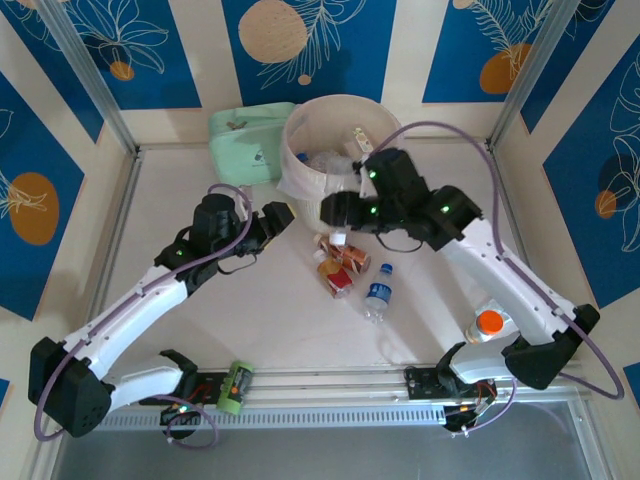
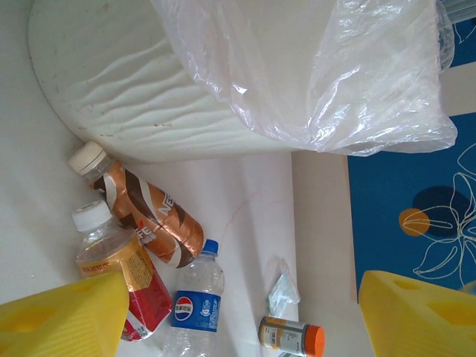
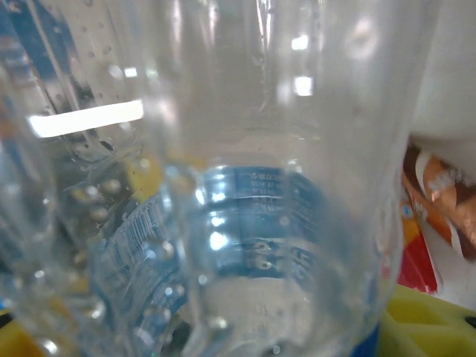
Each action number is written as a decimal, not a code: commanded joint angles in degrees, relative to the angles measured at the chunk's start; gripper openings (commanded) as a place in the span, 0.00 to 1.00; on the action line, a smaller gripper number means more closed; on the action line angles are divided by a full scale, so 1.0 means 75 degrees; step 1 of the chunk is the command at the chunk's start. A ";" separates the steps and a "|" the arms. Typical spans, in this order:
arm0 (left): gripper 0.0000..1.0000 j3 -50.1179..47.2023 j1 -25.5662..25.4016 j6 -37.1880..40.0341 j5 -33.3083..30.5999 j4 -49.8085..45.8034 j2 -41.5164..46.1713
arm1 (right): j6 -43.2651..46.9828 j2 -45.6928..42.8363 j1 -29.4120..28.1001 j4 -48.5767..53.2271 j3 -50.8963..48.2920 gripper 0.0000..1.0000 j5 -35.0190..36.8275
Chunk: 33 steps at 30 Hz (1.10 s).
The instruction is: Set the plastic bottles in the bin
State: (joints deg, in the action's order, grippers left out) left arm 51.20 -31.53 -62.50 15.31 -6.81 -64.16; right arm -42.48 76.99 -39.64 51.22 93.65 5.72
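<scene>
We fear the bin (image 1: 300,178) wall — the right gripper (image 1: 333,212) is raised high beside it, but a careless swing could still knock the clear bottle (image 3: 238,186) loose. That gripper is closed around the bottle; the left gripper (image 2: 239,316) gapes wide, empty, beside the bin.

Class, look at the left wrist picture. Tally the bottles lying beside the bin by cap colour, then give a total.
White cap: 2 (brown bottle, red-label bottle)
Blue cap: 1 (blue-label bottle)
Orange cap: 1 (small bottle)
Total: 4
</scene>
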 commanded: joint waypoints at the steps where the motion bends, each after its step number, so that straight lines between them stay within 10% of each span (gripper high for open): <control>1: 0.80 0.0102 -0.0056 0.0190 0.0172 0.0084 -0.0008 | -0.0071 0.0415 0.0828 0.0445 0.1289 0.58 -0.0370; 12: 0.78 0.0124 -0.0074 0.0149 -0.0260 -0.0867 0.0139 | 0.0361 0.4355 0.2551 0.3063 0.7064 0.56 -0.0732; 16: 0.78 0.0076 -0.0073 0.0107 -0.0259 -0.0890 0.0141 | 0.0335 0.5422 0.2978 0.3826 0.8435 0.71 -0.0717; 27: 0.78 0.0181 -0.0071 0.0121 -0.0304 -0.0811 0.0024 | 0.0491 0.4130 0.3199 0.3194 0.6610 0.84 -0.0330; 33: 0.78 0.0253 -0.0065 0.0317 -0.0543 -0.1072 0.0114 | 0.0402 0.2037 0.2987 0.2235 0.2938 0.80 0.0864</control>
State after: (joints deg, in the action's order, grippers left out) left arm 51.24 -31.79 -62.19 12.99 -13.06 -64.16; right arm -39.40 98.13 -16.64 70.76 124.79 7.11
